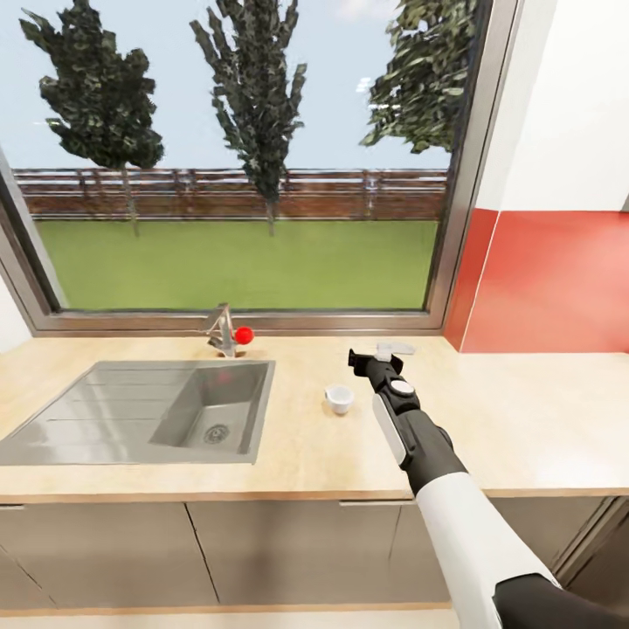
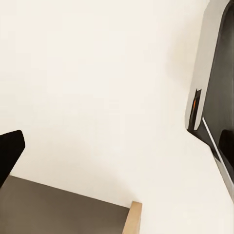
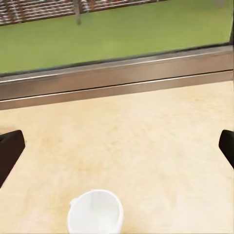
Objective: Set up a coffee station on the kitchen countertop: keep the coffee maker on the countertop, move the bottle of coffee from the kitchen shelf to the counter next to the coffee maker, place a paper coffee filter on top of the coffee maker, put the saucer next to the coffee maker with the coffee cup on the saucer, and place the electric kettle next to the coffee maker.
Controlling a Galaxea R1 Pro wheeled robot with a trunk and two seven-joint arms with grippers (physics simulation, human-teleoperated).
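Head view, left to right: steel sink (image 1: 52,419) set into the left half of the table (image 1: 297,454), basin toward its right side, faucet (image 1: 223,330) with a red knob (image 1: 244,334) at the back edge under the window (image 1: 236,157). Just right of the sink the coffee cup (image 1: 339,398) stands upright on bare table, on its own, not on the saucer. Right of it the right arm (image 1: 437,472) reaches forward over the table, right end effector (image 1: 377,357) out past the cup and a bit to its right, not touching it. A flat white piece, part of the gripper itself, sits at the end effector tip; nothing is between the fingers. Red backsplash (image 1: 559,279) starts at far right, past the window frame. Right wrist view: both fingertips (image 3: 9,151) sit at the far edges of the picture, so the right end effector is spread wide; coffee cup (image 3: 95,213) is centred between them but nearer the camera, rim up, window sill (image 3: 117,80) beyond. Left wrist view: one dark fingertip (image 2: 9,153) against a plain pale wall (image 2: 97,73), a strip of wood edge (image 2: 132,218) and a grey panel (image 2: 58,209) near it; left end effector's opening can't be told.
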